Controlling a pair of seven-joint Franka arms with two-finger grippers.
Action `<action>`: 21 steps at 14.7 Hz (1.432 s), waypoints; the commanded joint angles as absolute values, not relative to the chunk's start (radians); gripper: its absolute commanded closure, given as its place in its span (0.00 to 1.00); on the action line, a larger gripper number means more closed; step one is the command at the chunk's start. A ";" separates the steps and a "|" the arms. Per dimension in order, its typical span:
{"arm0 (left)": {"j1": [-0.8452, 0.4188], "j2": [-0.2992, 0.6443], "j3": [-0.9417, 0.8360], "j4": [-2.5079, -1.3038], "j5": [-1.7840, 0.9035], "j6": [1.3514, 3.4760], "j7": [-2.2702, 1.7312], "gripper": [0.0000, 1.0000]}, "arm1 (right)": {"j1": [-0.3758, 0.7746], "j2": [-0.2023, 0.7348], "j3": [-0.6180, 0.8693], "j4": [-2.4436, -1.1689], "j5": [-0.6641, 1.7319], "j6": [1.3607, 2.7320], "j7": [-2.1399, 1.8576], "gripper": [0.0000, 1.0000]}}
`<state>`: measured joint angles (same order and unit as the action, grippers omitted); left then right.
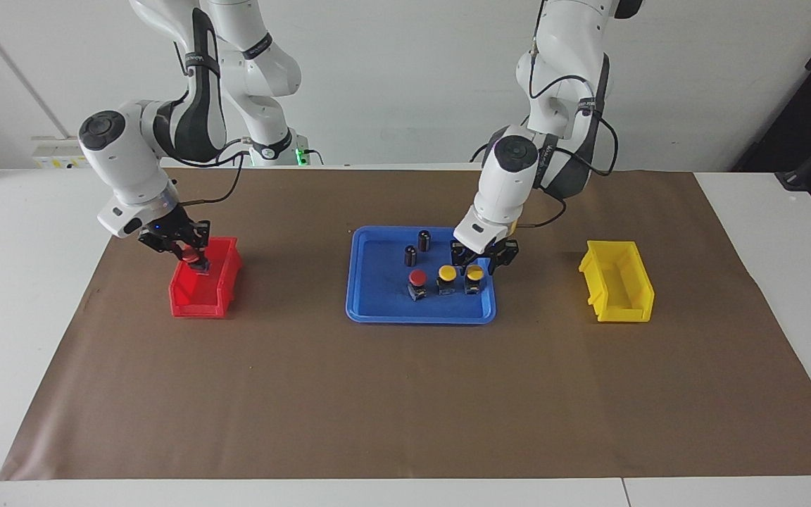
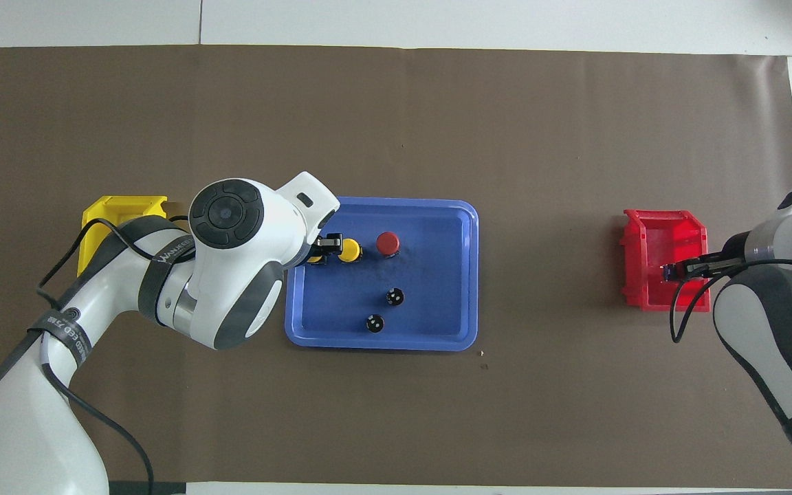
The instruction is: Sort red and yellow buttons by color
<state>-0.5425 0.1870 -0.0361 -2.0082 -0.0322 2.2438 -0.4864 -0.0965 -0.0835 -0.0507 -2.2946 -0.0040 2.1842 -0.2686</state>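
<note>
R gripper [image 1: 193, 258] is over the red bin [image 1: 226, 278], fingers closed on a red button [image 1: 188, 256], cap up, not yet let go; L gripper [image 1: 484, 259] is low over the blue tray [image 1: 377, 310], right at the yellow button [image 1: 474, 273] nearest the L arm's end; its fingers look parted, but whether they straddle or touch that button I can't tell. Other yellow button [image 1: 447, 273] sits just beside it, then a 2nd red button [image 1: 417, 277], all three in a row on the tray's edge farther from the robots; two dark cylinders [image 1: 417, 248] stand nearer the robots, not for sorting. Yellow bin [image 1: 617, 282] sits toward the L arm's end, nothing seen in it. Judging by looks: buttons are light, rigid plastic; domed cap is smooth, prob. slippery, so best grip is across the boxy black base, flat sides; top-heavy-ish, could tip if nudged; neighbours are close, so fingers need care not to knock the next one.
</note>
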 commanded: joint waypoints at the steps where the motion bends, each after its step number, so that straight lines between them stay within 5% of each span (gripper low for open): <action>1: -0.543 0.178 -0.031 -2.019 -0.038 2.259 -0.492 0.47 | -0.104 -0.124 -0.043 -2.387 0.011 2.276 -0.278 0.87; 6: -0.554 0.181 -0.031 -2.034 -0.038 2.281 -0.503 0.51 | -0.103 -0.124 -0.043 -2.430 0.011 2.316 -0.275 0.86; 7: -0.554 0.181 -0.031 -2.034 -0.038 2.281 -0.503 0.61 | -0.089 -0.124 -0.043 -2.428 0.009 2.316 -0.269 0.84; 8: -0.554 0.181 -0.031 -2.033 -0.038 2.281 -0.503 0.73 | -0.077 -0.123 -0.043 -2.427 0.009 2.318 -0.268 0.74; 10: -0.552 0.181 -0.029 -2.019 -0.038 2.260 -0.511 0.91 | -0.077 -0.123 -0.043 -2.418 0.009 2.310 -0.270 0.28; 12: -0.549 0.161 -0.026 -1.959 -0.038 2.147 -0.551 0.97 | -0.077 -0.106 -0.043 -2.370 0.011 2.275 -0.276 0.20; 15: -0.500 0.143 -0.018 -1.751 -0.037 1.857 -0.534 0.97 | -0.075 -0.069 -0.043 -2.208 0.009 2.119 -0.279 0.19; 18: -0.335 0.075 -0.018 -1.719 -0.023 1.766 -0.321 0.98 | -0.045 -0.037 -0.023 -2.044 0.009 1.993 -0.235 0.19; 21: -0.192 0.048 -0.012 -1.723 0.003 1.694 -0.131 0.98 | 0.175 0.021 -0.015 -1.898 0.008 1.936 0.104 0.23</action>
<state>-0.2706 0.0672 -0.0080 -1.7091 -0.0226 1.7406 -0.2386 0.0333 -0.0536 -0.0268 -2.0175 0.0054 1.9753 -0.1042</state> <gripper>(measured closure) 0.586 0.207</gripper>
